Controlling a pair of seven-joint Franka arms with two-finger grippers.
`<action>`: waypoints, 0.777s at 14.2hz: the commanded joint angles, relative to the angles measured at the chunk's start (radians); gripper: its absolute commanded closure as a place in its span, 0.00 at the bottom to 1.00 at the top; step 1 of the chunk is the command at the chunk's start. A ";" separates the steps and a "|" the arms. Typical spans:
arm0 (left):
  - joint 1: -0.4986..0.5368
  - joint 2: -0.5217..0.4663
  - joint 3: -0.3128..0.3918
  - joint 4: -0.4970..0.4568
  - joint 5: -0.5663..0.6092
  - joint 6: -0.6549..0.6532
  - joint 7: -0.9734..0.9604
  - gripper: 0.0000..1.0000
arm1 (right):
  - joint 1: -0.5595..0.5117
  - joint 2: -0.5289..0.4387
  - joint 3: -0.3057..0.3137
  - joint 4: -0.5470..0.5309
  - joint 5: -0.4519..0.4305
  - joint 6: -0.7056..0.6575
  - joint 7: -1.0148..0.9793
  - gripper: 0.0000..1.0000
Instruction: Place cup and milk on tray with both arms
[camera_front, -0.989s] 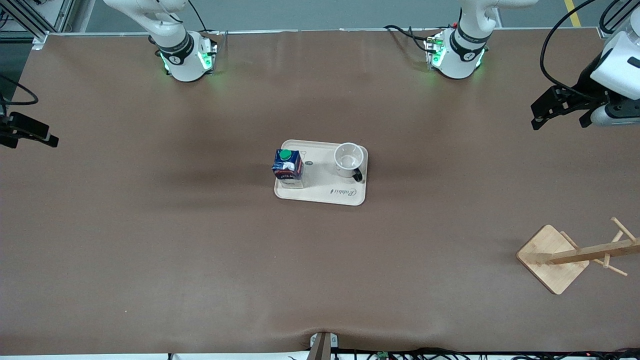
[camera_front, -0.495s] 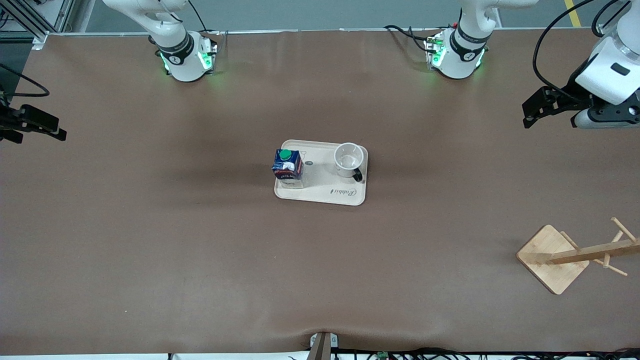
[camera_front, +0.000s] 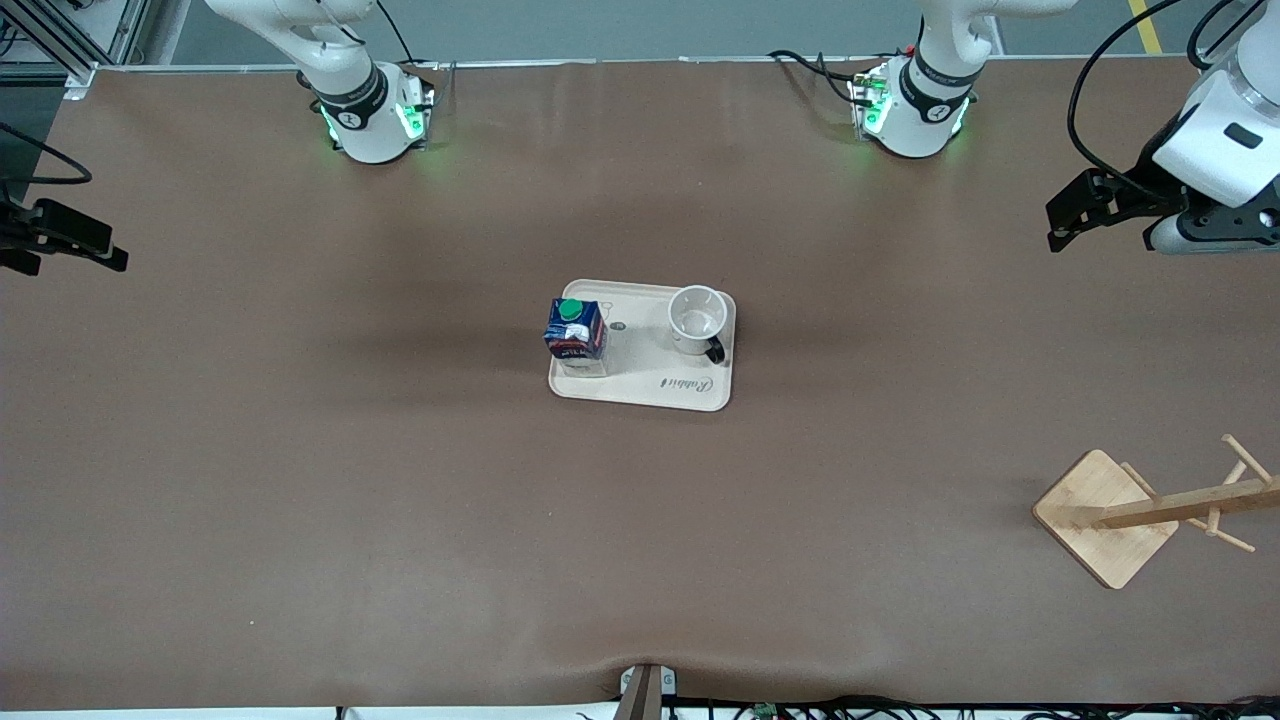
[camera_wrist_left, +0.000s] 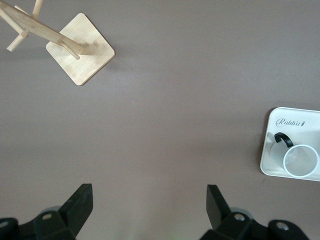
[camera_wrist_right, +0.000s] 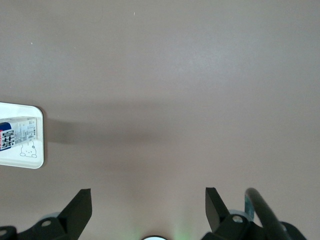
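Note:
The cream tray (camera_front: 650, 378) lies at the table's middle. The milk (camera_front: 575, 329) stands upright on its end toward the right arm. The cup (camera_front: 697, 319) stands upright on its end toward the left arm, its handle toward the front camera. My left gripper (camera_front: 1095, 218) is open and empty, high over the left arm's end of the table. My right gripper (camera_front: 62, 247) is open and empty, high over the right arm's end. The left wrist view shows its open gripper (camera_wrist_left: 148, 202), the cup (camera_wrist_left: 300, 161) and the tray (camera_wrist_left: 270, 161). The right wrist view shows its open gripper (camera_wrist_right: 148, 202), the tray's corner (camera_wrist_right: 20, 162) and part of the milk (camera_wrist_right: 11, 134).
A wooden peg stand with a square base (camera_front: 1105, 517) sits near the front camera at the left arm's end; it also shows in the left wrist view (camera_wrist_left: 80, 48). Brown tabletop surrounds the tray on all sides.
Both grippers have shifted slightly while high over the table's ends, the left one a little toward the middle. The tray, milk and cup have not moved.

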 joint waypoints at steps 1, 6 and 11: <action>-0.005 0.021 0.002 0.049 0.000 -0.024 0.007 0.00 | -0.002 -0.013 0.002 -0.002 -0.024 -0.004 0.006 0.00; 0.007 0.022 0.004 0.054 -0.002 -0.043 0.007 0.00 | -0.009 -0.008 0.001 0.006 -0.015 -0.004 0.009 0.00; 0.011 0.020 0.011 0.056 -0.005 -0.063 0.007 0.00 | -0.012 -0.005 -0.001 0.018 -0.024 -0.002 0.006 0.00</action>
